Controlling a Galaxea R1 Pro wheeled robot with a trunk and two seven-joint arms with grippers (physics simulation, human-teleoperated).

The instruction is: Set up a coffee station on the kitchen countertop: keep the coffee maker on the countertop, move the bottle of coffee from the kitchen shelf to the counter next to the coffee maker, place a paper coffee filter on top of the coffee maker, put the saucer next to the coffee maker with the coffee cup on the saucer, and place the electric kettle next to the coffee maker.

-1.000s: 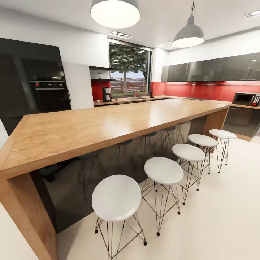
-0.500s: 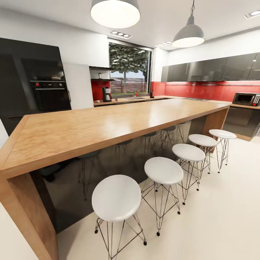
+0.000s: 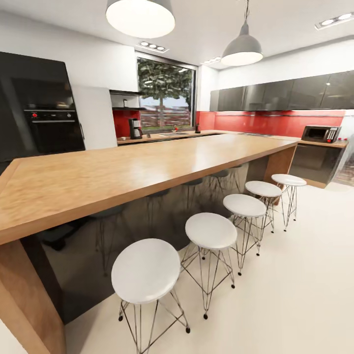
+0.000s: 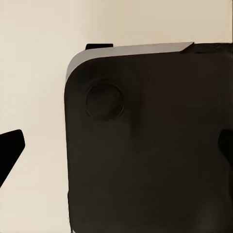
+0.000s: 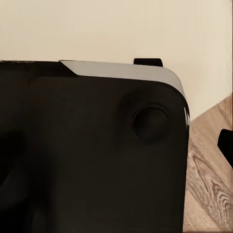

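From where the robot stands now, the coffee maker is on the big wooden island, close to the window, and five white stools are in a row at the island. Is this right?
Not quite. In the head view the coffee maker stands on the kitchen countertop behind the island, not on the island itself. It is close to the window, and five white stools do line the island.

Left gripper (image 4: 116, 150): hanging over the robot's black base (image 4: 145, 184), its dark fingertips (image 4: 9, 150) sitting at opposite edges of the frame, spread wide and gripping nothing.
Right gripper (image 5: 116, 145): also hanging over the base, one fingertip (image 5: 226, 145) showing at the frame edge, the other lost against the black housing.
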